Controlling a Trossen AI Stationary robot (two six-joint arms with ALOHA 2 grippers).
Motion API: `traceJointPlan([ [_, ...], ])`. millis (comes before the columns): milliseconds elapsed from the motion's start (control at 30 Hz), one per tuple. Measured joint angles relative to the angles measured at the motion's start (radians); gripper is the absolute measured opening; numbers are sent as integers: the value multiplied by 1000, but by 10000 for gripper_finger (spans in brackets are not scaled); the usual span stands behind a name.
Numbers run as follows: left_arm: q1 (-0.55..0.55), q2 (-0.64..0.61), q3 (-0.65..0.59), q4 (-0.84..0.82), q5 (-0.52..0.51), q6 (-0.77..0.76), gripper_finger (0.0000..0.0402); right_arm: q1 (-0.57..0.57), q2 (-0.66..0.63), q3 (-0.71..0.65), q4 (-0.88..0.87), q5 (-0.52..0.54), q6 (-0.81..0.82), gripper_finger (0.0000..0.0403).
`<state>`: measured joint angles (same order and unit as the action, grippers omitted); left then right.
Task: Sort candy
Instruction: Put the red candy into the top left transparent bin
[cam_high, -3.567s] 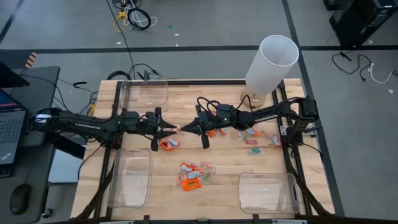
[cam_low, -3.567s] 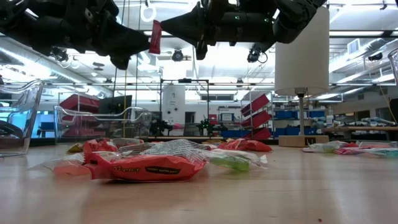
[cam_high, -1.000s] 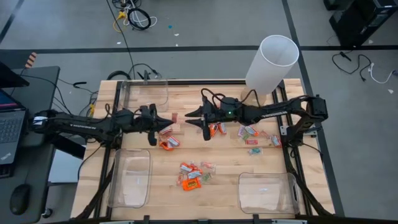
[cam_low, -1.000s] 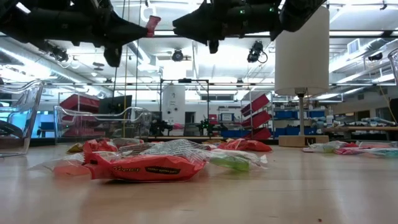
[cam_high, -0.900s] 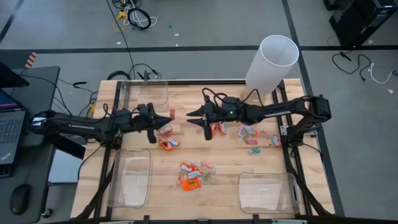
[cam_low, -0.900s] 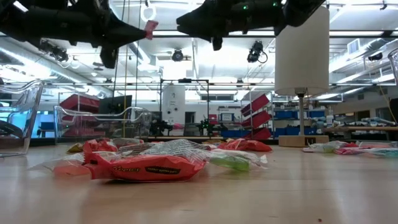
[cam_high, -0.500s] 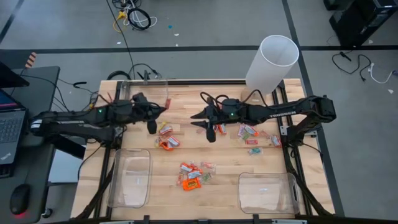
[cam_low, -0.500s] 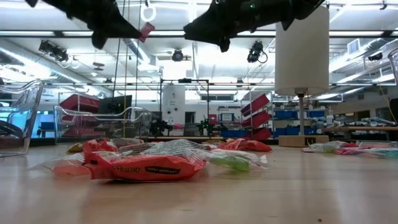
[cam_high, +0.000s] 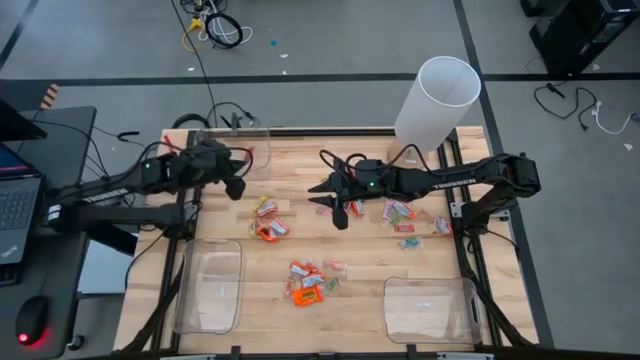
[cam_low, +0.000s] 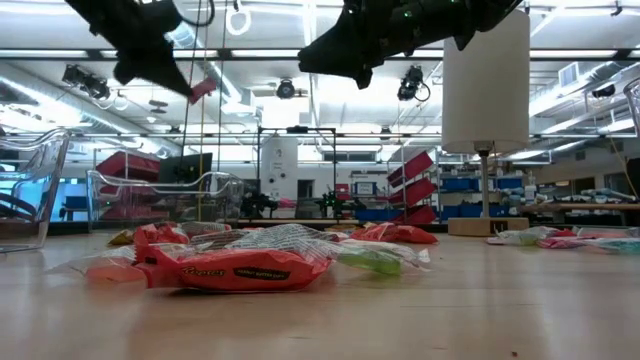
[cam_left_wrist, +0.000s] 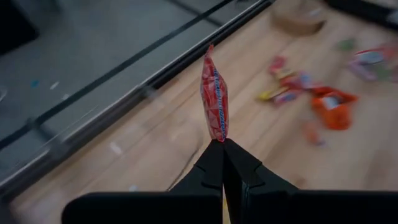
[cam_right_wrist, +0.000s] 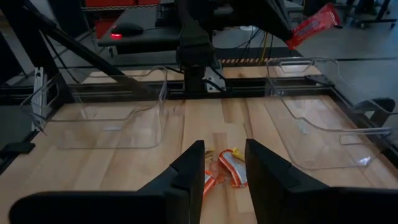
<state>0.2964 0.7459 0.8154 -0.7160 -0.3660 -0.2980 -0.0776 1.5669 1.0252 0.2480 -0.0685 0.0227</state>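
Wooden boards make up the surface (cam_high: 300, 240) I work on, with a grey floor and loose cables all around it. My left pincer (cam_high: 243, 157) is pressed together on one red candy (cam_left_wrist: 214, 99), which sticks straight up out of the tips. I think the step now is to drop this candy into the clear bin (cam_high: 236, 152) that sits right under and just ahead of that pincer, at the far left corner.

To do this well, I want the candy fully over the inside of the bin, not over its wall, before I let go. I should come down a little so the candy does not bounce out. Then I spread the pincer slowly, since the wrapper could stick to one tip.

My left arm is bent back toward its own side, with the pincer held high above the surface and pointing at the bin.

My right pincer (cam_high: 328, 196) is spread, with nothing in it. It hangs over the middle of the surface, tips tilted down. A few orange candies (cam_right_wrist: 225, 168) lie just below and ahead of it, so I guess that is my next pick. More candy (cam_high: 312, 282) lies in a small pile nearer to me, and other pieces (cam_high: 408, 220) lie behind the right pincer, along its arm. A tall white tube (cam_high: 436, 100) stands behind that arm.
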Motion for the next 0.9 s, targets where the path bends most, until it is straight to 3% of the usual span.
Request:
traceJointPlan([
  [467,249,9,0,-189,-3,-28,0,0,0,0,-28,-3,-13,101],
  [900,406,118,0,-329,0,-23,0,0,0,0,-27,-3,-19,101],
])
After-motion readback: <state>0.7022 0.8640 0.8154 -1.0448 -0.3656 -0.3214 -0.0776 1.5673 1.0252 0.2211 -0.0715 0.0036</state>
